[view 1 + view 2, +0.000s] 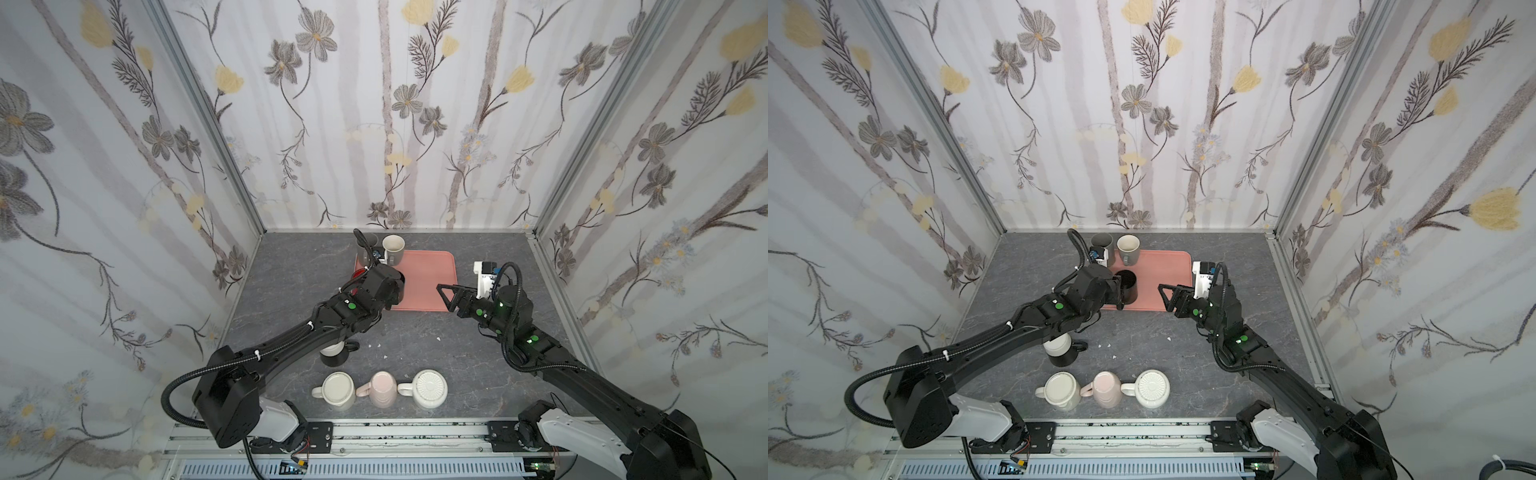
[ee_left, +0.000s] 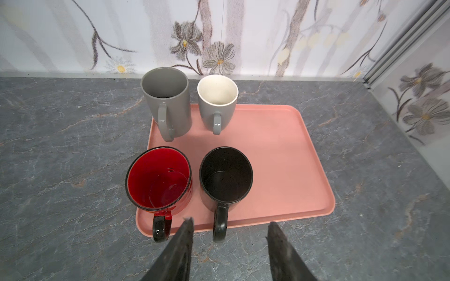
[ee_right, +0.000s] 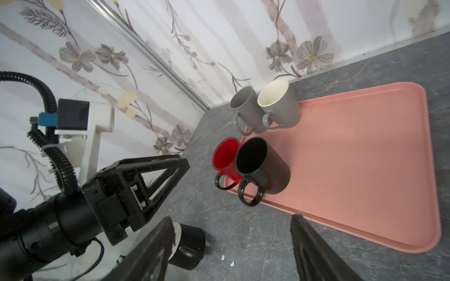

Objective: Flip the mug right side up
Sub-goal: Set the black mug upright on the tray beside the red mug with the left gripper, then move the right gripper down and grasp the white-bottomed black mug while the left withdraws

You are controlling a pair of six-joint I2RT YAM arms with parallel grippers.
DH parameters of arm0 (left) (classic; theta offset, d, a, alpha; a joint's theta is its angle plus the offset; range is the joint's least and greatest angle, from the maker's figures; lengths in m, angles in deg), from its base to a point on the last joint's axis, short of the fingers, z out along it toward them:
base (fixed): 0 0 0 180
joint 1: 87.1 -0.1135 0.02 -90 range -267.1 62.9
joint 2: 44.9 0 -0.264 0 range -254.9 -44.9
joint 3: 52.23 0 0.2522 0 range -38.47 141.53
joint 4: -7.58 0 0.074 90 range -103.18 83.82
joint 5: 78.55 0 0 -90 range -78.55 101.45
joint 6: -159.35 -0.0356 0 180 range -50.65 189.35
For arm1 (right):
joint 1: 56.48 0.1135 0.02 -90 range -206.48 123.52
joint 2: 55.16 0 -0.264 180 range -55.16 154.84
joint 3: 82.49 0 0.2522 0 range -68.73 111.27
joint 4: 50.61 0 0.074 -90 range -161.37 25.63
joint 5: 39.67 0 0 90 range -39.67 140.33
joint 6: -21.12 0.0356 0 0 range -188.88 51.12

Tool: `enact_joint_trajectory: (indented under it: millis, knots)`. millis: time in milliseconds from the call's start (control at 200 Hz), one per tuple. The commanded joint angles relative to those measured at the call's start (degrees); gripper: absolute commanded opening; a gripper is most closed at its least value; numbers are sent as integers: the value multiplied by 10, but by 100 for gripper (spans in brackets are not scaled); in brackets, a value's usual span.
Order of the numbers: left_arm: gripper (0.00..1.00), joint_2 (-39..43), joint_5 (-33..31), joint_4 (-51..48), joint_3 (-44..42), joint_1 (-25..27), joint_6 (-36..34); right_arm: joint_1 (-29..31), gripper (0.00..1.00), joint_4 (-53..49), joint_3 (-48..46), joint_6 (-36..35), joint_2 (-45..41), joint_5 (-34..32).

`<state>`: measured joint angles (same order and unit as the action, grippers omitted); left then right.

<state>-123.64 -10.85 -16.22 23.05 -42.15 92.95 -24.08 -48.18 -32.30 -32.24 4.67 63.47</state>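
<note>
Nearest the rail, three mugs stand in a row on the tabletop (image 1: pixel 415 332), all base up: a cream mug (image 1: pixel 338 390), a pink mug (image 1: pixel 382 388) and a ribbed white mug (image 1: pixel 430 388). Just beyond them a black-and-white mug (image 1: pixel 333 353) sits under the left arm. It seems to be base up too, though the arm hides most of it. Farther on, the left tool (image 2: pixel 230 222) hovers at the near rim of the pink tray (image 2: pixel 280 158), its fingers moderately apart on either side of the black mug's handle and touching nothing. That black mug (image 2: pixel 226 180) stands mouth up on the tray beside the red mug (image 2: pixel 158 180), so the step in hand looks like the end of a placement, with the mug set down and let go. To the right, the right tool (image 3: pixel 233 217) hangs wide and empty over the tabletop at the tray's near edge. At the tray's far end stand a tall grey mug (image 2: pixel 168 104) and a grey mug with a cream inside (image 2: pixel 218 102), both upright. The next move calls for drawing the left tool straight back, clear of the handle so it does not drag the mug. One tool must then come down on an inverted mug, most likely the black-and-white one close by, grip its wall or handle firmly, lift, roll it over and set it on a free part of the tray.
</note>
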Motion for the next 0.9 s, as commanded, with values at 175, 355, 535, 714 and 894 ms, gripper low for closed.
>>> enact_joint_trajectory:
  millis: [175, 355, 535, 714, 894]
  knots:
    - [84, 113, 75, 53, -71, -82, 44, 117, 75, -58, 105, -142, 127, 49]
    - [100, 158, 111, 47, -108, -138, 69, 186, 75, -103, 188, -217, 235, 64]
    - [100, 182, 65, 3, -128, -184, 102, 220, 73, -124, 249, -258, 330, 75]
    - [100, 217, 77, 5, -159, -224, 117, 261, 66, -166, 309, -321, 411, 59]
    - [100, 237, 87, 14, -174, -238, 117, 271, 57, -192, 344, -364, 466, 44]
